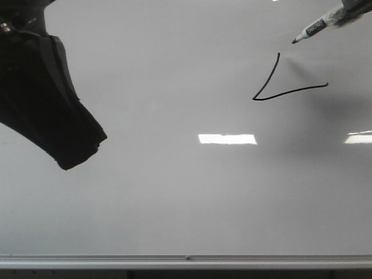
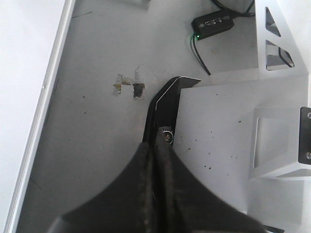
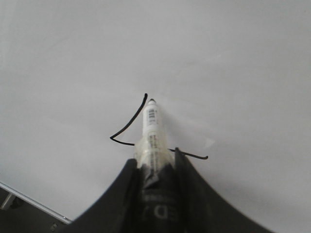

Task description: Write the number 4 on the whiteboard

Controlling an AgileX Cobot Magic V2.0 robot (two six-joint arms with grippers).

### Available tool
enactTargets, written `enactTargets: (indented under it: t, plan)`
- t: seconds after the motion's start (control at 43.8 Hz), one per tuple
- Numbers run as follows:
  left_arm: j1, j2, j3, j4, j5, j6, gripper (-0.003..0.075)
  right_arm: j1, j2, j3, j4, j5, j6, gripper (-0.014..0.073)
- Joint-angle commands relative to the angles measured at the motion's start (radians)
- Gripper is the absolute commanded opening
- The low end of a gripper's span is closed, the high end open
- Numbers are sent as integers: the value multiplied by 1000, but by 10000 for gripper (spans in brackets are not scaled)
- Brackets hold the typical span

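Most of the marker [image 1: 317, 27] is cut off at the upper right of the front view; only its white body and dark tip show. The right gripper [image 3: 154, 170] squeezes the marker between its two black fingers. The marker slants down and to the left, with its tip just above the unfinished number 4 [image 1: 279, 87]. Only two strokes are drawn, a slanted line and a curving bar. The left gripper [image 2: 155, 150] is pressed closed with nothing in it. The whiteboard [image 1: 145, 203] is shiny pale grey, with a silver rail [image 1: 186, 257] along the bottom.
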Motion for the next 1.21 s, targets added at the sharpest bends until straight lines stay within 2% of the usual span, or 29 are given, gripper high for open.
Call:
enactTargets:
  t: [0.0,0.434,0.571,0.685,0.936,1.096,1.188]
  plan:
    - [-8,-28,-30,-47,-11,-2,-20,2,1,-48,32,-46,3,-61]
    - [-8,-28,-30,-47,-11,-2,-20,2,41,-49,19,-47,8,-61]
    - [-8,-28,-30,-47,-11,-2,-20,2,41,-33,-73,-28,75,-61]
    - [-8,-28,-30,-47,-11,-2,-20,2,41,12,-144,-17,113,-61]
    - [-8,-28,-30,-47,-11,-2,-20,2,41,155,-146,-26,113,-61]
    - [-8,-28,-30,-48,-11,-2,-20,4,-7,152,-144,30,113,-61]
    - [-8,-28,-30,-55,-13,-2,-20,26,-69,121,-141,109,110,-61]
